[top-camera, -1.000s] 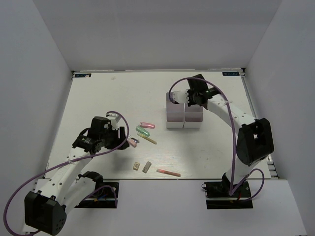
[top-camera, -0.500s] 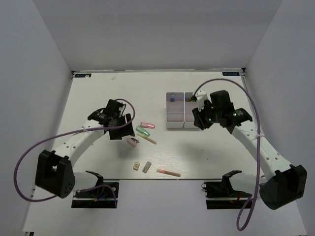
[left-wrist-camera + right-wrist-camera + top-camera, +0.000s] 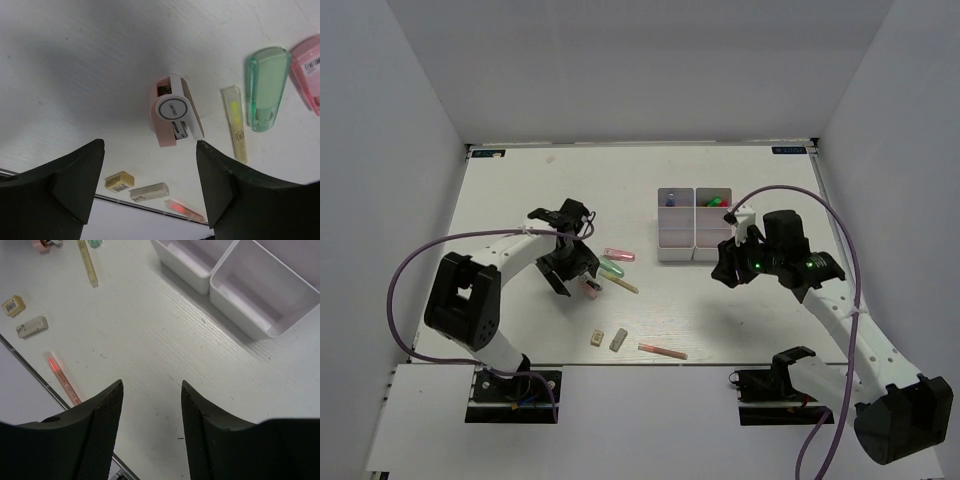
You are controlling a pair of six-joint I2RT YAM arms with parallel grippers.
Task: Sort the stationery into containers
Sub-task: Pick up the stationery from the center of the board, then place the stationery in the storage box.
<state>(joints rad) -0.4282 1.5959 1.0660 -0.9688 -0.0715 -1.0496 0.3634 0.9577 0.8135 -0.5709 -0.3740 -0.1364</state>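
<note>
The counter [image 3: 520, 200] carried the white containers [image 3: 692, 250], at 11 o'clock from the right gripper [image 3: 725, 272], which was open and empty. The left gripper [image 3: 150, 145] was spread wide. A pink stapler lay untouched at its 12 o'clock, long axis 12-to-6. Only the top view showed highlighters [image 3: 715, 201] in a far compartment.

place: robot lab test cell | signs: plain white walls [image 3: 640, 70], white table [image 3: 520, 190], two cabled arms [image 3: 840, 310]

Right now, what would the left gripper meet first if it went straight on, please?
Probably the pink stapler, lying centred ahead of the open left gripper; depth is unclear.
</note>
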